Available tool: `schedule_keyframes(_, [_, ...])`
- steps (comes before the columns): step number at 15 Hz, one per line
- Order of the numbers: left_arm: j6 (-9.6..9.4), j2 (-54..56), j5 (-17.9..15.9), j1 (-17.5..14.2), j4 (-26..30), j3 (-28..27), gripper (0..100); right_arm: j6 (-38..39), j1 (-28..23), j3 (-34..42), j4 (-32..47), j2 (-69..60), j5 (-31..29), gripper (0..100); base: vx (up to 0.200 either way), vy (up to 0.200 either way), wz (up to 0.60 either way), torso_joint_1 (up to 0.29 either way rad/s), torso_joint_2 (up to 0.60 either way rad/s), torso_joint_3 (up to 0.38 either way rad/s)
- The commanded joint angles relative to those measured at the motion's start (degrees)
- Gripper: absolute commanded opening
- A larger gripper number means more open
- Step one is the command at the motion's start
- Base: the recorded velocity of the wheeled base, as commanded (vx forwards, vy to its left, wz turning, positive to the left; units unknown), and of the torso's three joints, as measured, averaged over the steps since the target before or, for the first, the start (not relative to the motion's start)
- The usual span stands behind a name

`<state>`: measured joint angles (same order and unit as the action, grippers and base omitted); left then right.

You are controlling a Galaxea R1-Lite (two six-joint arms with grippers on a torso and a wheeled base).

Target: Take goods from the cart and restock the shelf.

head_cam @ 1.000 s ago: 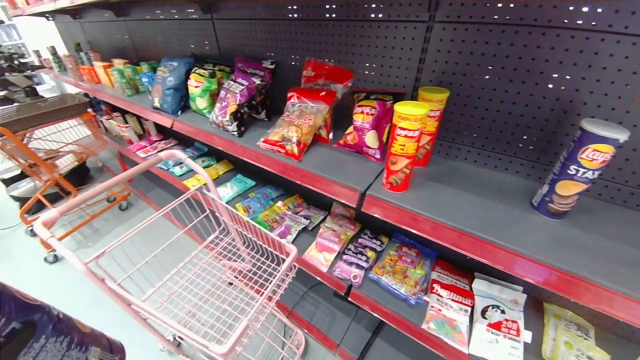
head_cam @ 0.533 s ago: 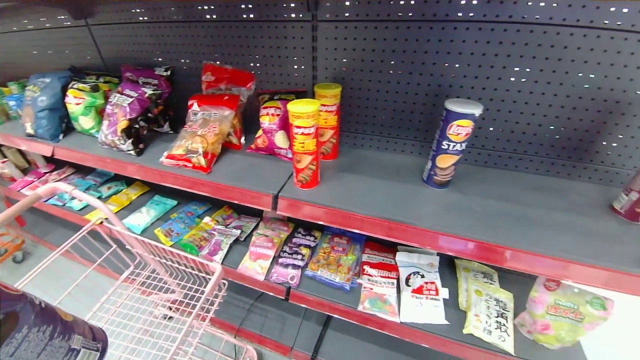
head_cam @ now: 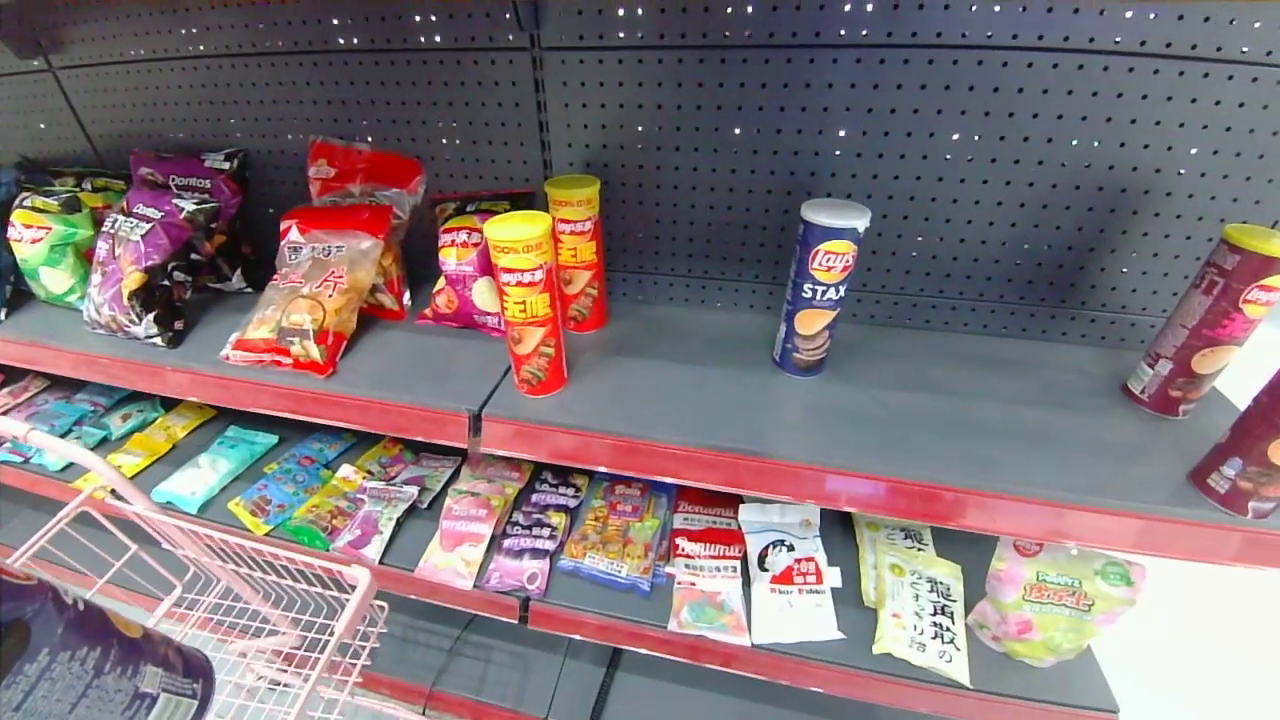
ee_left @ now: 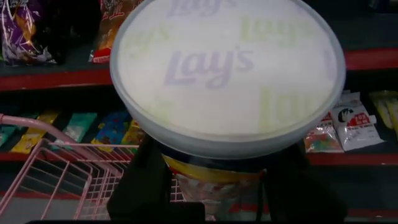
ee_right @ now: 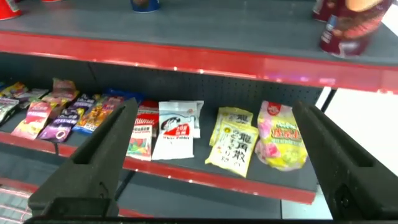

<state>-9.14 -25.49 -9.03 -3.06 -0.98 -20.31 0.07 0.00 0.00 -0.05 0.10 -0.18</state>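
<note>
Low at far left, beside the pink cart (head_cam: 300,560), left jaws clench a dark chip can (head_cam: 90,665), white lid (ee_left: 227,68) facing the wrist. Upper shelf (head_cam: 950,400) has bare room either side of the blue can (head_cam: 820,290). Right jaws spread, grasping nothing. Risk: tall can topples if released tilted, or clips the standing one.

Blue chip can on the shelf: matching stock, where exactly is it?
Head view: the blue chip can stands upright mid upper shelf, right of two red-and-yellow cans.
</note>
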Motion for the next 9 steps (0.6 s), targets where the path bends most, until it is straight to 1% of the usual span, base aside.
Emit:
schedule_keyframes(1, [0.0,-0.4,0.0,0.0,0.0,0.0,0,0.0,0.0,0.0,0.0,0.1,0.0,100,0.2,0.0,0.0,-0.007,0.01,0.002])
schedule_keyframes(4, [-0.17,-0.3,-0.2,0.1,0.0,0.0,0,0.0,0.0,0.0,0.0,0.1,0.1,100,0.2,0.0,0.0,0.005,0.01,0.001])
schedule_keyframes(6, [-1.05,0.6,-0.6,0.3,0.1,0.0,0,0.0,0.0,0.0,0.0,0.1,0.1,100,0.0,0.0,0.0,0.0,0.0,0.0])
schedule_keyframes(8, [-0.88,2.3,-2.9,0.3,0.4,0.4,0,-0.1,0.0,0.0,0.0,0.1,0.2,100,0.0,0.0,0.0,0.0,0.0,0.0])
schedule_keyframes(9, [-0.79,2.6,-3.5,0.4,0.4,0.5,0,-0.1,0.1,0.0,0.0,0.1,0.2,100,0.0,0.0,0.0,0.0,0.0,0.0])
